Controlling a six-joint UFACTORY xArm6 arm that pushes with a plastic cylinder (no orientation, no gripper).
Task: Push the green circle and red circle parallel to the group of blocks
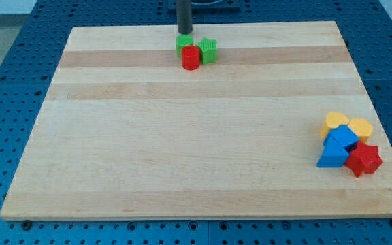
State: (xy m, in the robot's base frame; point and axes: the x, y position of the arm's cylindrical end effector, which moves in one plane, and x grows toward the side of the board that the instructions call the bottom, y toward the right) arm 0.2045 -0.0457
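Note:
The red circle (191,58) sits near the top middle of the wooden board (182,136). The green circle (182,43) is right behind it, touching it, partly hidden by the red circle. A green star-like block (209,50) touches the red circle on its right. My tip (184,32) is at the top edge of the board, right behind the green circle and against it. The group of blocks lies at the view's right: a yellow heart (335,123), a yellow block (361,127), a blue cube (344,139), a blue triangle (332,156) and a red star (365,158), all touching.
The board lies on a blue perforated table (19,54). The board's top edge runs just behind my tip. The group at the right sits close to the board's right edge.

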